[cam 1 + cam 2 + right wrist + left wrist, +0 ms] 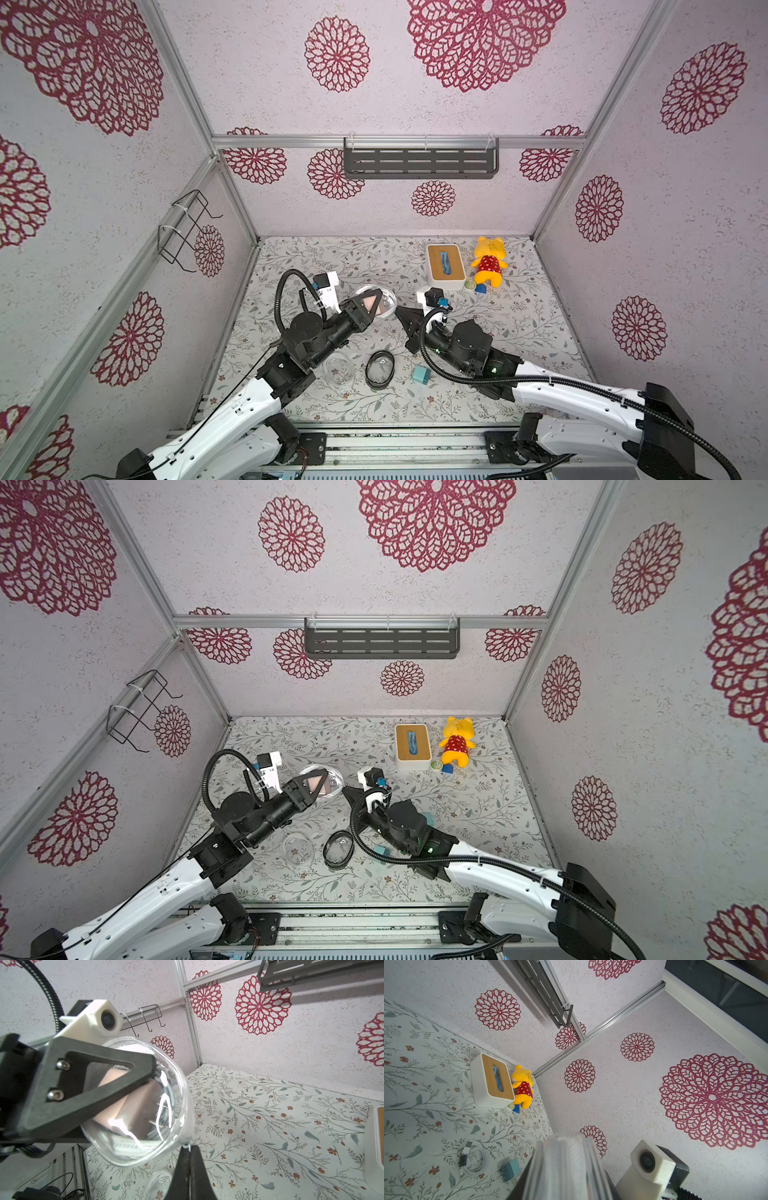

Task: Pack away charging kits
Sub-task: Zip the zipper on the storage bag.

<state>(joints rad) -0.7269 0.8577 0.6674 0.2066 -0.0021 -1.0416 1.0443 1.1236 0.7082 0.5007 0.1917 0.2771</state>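
You hold the clear case (145, 1136), pink charger (133, 1109) inside, above mid-worktop (519, 332) in the clamping left hand (375, 301), right hand (187, 1150) pressed together on its white tab (189, 1145); pull off-line and the case may twist free.

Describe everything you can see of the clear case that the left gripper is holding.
The clear case is an oval, domed shell of glossy see-through plastic that catches bright glare. Inside it are a pink charger and pale cable coils. The left gripper clamps it across its faces, held above the table and tilted. The right gripper, shut, touches its rim.
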